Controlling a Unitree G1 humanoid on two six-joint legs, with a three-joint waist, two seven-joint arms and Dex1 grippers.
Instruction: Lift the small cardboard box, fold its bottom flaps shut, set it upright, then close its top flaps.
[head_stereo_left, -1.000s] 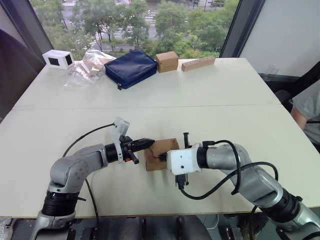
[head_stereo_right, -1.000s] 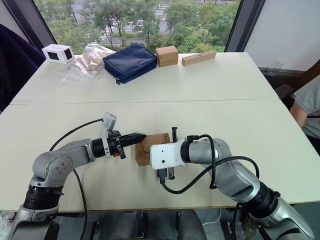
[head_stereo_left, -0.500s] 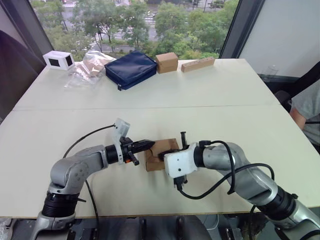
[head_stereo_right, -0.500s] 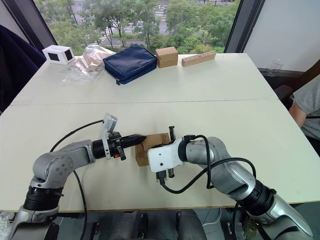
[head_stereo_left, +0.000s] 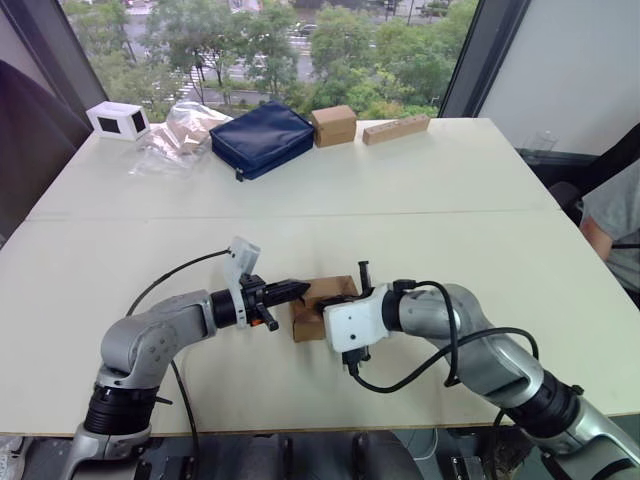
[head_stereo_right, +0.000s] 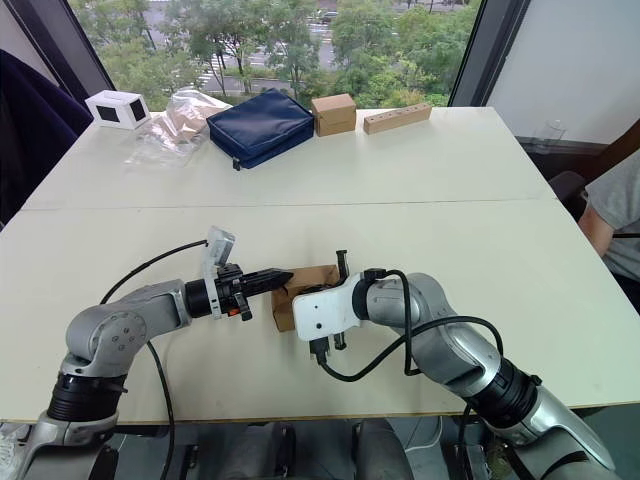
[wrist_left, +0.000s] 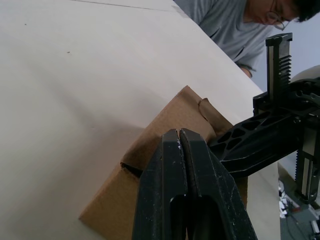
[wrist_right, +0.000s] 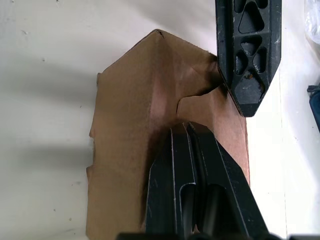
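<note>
The small cardboard box (head_stereo_left: 305, 325) lies on the white table (head_stereo_left: 450, 230) near its front edge, between my two arms. Its folded flaps (wrist_right: 210, 107) show in the right wrist view, meeting in an uneven seam. My right gripper (wrist_right: 186, 131) is shut and its fingers lie across that flap face, with nothing between them. My left gripper (head_stereo_left: 300, 287) is also shut and empty; its tip touches the box's upper corner from the left. The left wrist view has the left gripper (wrist_left: 179, 134) right against the brown cardboard (wrist_left: 165, 125).
Along the table's far edge stand a white box (head_stereo_left: 117, 119), a clear plastic bag (head_stereo_left: 178, 132), a navy blue pouch (head_stereo_left: 262, 136), a squarer tan box (head_stereo_left: 334, 124) and a long tan block (head_stereo_left: 396, 127). A person (head_stereo_left: 615, 215) sits at the right edge.
My right arm has slid a little to the left, bringing its gripper further over the box. The left gripper has stayed at the box's corner.
</note>
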